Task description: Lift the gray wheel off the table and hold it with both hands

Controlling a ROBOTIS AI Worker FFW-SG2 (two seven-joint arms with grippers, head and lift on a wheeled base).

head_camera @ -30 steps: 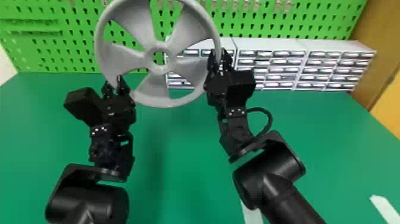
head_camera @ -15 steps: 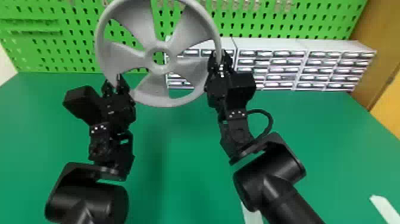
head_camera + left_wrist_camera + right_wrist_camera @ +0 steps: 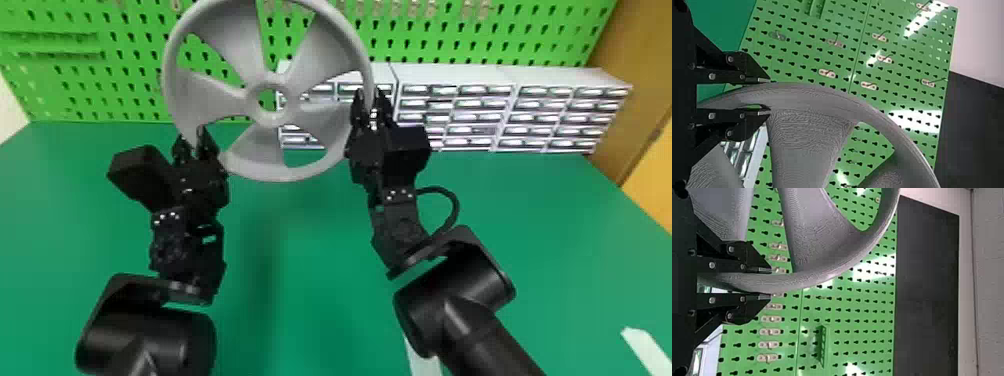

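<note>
Gray wheel [image 3: 260, 147]: lifted above the counter [image 3: 300, 250], toward 11 o'clock in the head view, its spoked face turned to the camera; nothing but the two claws appears to bear it.
Left claw [image 3: 191, 134]: closed on the rim at about the wheel's 8 o'clock, one finger on the outer side and one on the inner.
Right claw [image 3: 369, 92]: closed on the rim at about 3 o'clock, the rim running between its fingers.
Rim: probably chosen because it is a narrow band that flat fingers can straddle, while the spokes are broad and the hub lies out of easy reach.
Spread of the grips: nearly across from each other, likely to share the weight and keep the wheel from swinging about one pinch; the lower 8 o'clock grip perhaps also props it from beneath.
Height: enough to meet the lift, it seems; what remains is a steady hold.
Drawer cabinets [image 3: 455, 80]: at the wheel's 3 to 4 o'clock, behind the right claw.
Change: against the frame half a second earlier, no clear shift; wheel and claws keep their places, and both grips look the same.
</note>
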